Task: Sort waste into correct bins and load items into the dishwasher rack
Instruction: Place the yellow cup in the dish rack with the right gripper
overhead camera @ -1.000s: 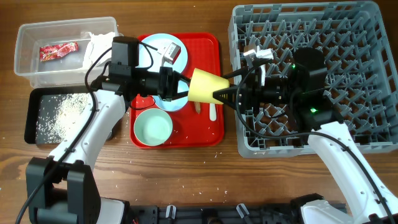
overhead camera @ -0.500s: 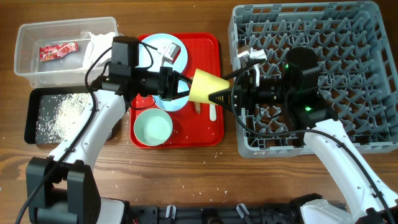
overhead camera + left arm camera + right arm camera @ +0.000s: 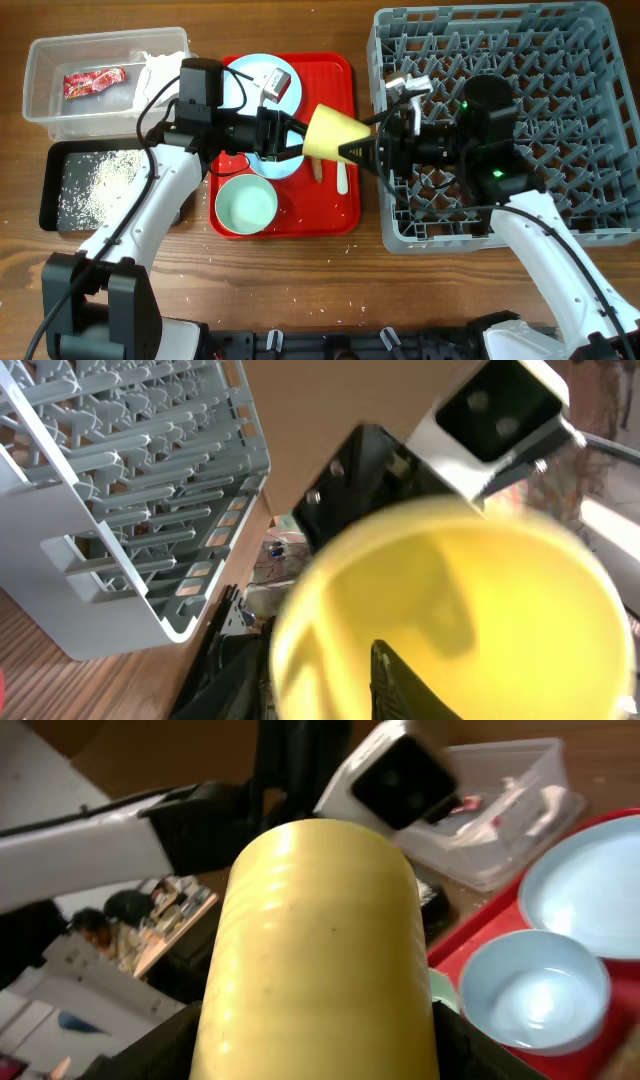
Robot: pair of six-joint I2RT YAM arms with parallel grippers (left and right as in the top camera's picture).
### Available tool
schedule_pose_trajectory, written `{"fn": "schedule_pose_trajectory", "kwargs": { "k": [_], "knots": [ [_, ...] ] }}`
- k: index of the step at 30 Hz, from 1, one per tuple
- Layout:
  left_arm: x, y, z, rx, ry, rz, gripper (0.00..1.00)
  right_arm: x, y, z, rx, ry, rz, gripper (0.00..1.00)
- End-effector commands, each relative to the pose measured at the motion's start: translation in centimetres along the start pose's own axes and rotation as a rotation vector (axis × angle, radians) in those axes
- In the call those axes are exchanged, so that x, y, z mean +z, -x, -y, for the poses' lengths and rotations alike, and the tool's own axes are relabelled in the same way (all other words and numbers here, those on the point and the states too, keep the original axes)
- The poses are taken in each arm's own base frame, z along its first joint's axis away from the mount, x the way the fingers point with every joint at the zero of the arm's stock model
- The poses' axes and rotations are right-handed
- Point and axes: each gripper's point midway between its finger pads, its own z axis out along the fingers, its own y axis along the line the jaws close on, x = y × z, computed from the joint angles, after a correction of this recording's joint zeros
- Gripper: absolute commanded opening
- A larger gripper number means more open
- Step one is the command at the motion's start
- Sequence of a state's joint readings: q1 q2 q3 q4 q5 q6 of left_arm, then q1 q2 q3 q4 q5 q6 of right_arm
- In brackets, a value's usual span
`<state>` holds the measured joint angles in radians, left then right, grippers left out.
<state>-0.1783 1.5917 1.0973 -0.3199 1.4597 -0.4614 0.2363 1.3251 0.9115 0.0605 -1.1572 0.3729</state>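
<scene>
Yellow cup [image 3: 328,135] midair, right hand [image 3: 358,150] clamped on base, left hand [image 3: 291,139] at rim (grip unclear)

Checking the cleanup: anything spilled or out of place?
Yes: loose white rice grains lie scattered on the wooden table in front of the red tray, outside the black tray holding the rest. The yellow cup hangs sideways in the right hand.

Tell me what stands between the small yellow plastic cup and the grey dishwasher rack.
Nothing visible blocks it. The small yellow plastic cup hangs beside the large grey lattice dishwasher rack, near its left wall, in the right gripper. The left gripper has a finger inside its mouth.
</scene>
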Motion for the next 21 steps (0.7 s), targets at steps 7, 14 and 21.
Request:
{"fn": "schedule_pose_trajectory", "kwargs": {
  "k": [7, 14, 21],
  "knots": [
    [-1.4, 3.1, -5.6, -0.014, 0.350, 0.192, 0.34, -3.9, 0.3, 7.3, 0.243, -0.424, 0.082, 0.30],
    [-5.2, 3.2, -11.7, -0.135, 0.724, 0.324, 0.34, -9.9, -0.2, 6.8, 0.276, -0.846, 0.008, 0.31],
    [-6.6, 2.4, -13.3, -0.130, 0.854, 0.318, 0.31, -14.4, -9.9, 5.9, 0.563, -1.131, -0.307, 0.29]
  ]
}}
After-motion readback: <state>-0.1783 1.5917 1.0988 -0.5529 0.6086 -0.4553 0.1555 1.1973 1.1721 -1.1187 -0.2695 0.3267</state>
